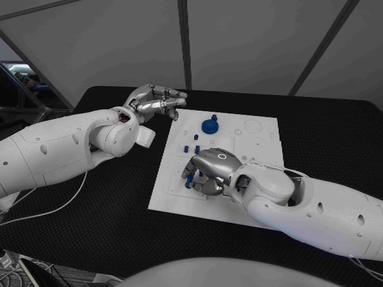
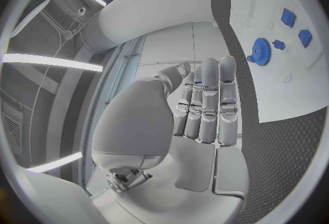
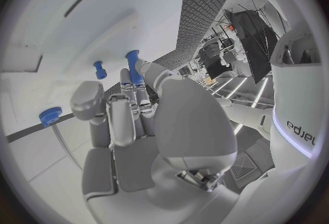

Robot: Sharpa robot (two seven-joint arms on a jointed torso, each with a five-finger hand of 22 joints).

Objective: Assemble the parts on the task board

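Right hand (image 1: 210, 172) grips a peg (image 3: 134, 66) over the board (image 1: 259, 145) — gear (image 1: 209, 126) seated, several pegs loose — left hand (image 1: 157, 101) part open, idle

The right hand (image 1: 212, 172) hovers over the task board (image 1: 259, 143) beside blue parts (image 1: 209, 126); the left hand (image 1: 157, 101) hovers beyond its corner.

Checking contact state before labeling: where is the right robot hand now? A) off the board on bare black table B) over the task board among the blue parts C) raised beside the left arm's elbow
B: the right robot hand sits over the white task board, fingers at a blue peg.
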